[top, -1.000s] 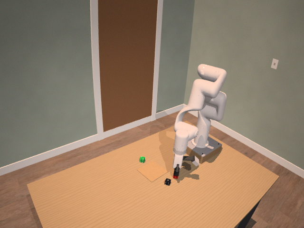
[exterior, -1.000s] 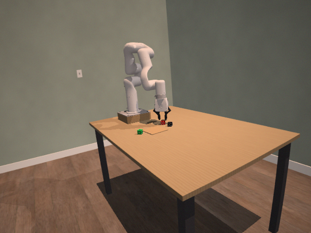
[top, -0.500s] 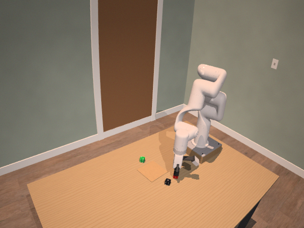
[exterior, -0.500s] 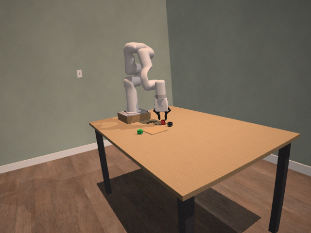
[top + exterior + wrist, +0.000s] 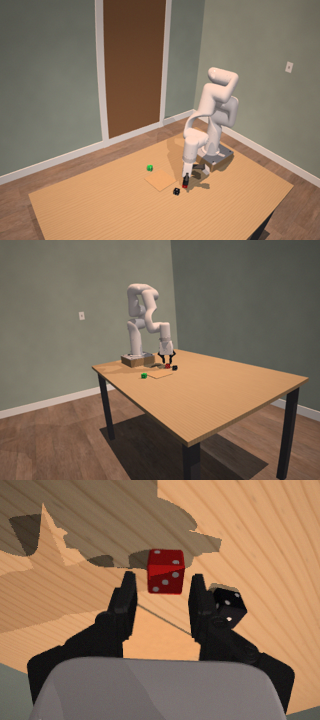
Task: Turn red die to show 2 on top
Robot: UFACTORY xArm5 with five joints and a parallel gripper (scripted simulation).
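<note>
The red die (image 5: 184, 185) lies on the bare table just off the mat's right corner, and it also shows in the exterior view (image 5: 167, 366). The thin tan mat (image 5: 160, 180) lies flat on the table and has nothing on it. My gripper (image 5: 185, 178) points straight down right above the red die. In the wrist view the gripper (image 5: 163, 590) is open and empty, and the red die (image 5: 166, 571) sits just past the fingertips, in line with the gap between them. The fingers are apart from the die.
A black die (image 5: 176, 191) lies on the table close beside the red one, next to my right finger in the wrist view (image 5: 227, 606). A green die (image 5: 149, 167) lies beyond the mat's far corner. The arm's base block (image 5: 215, 157) stands behind.
</note>
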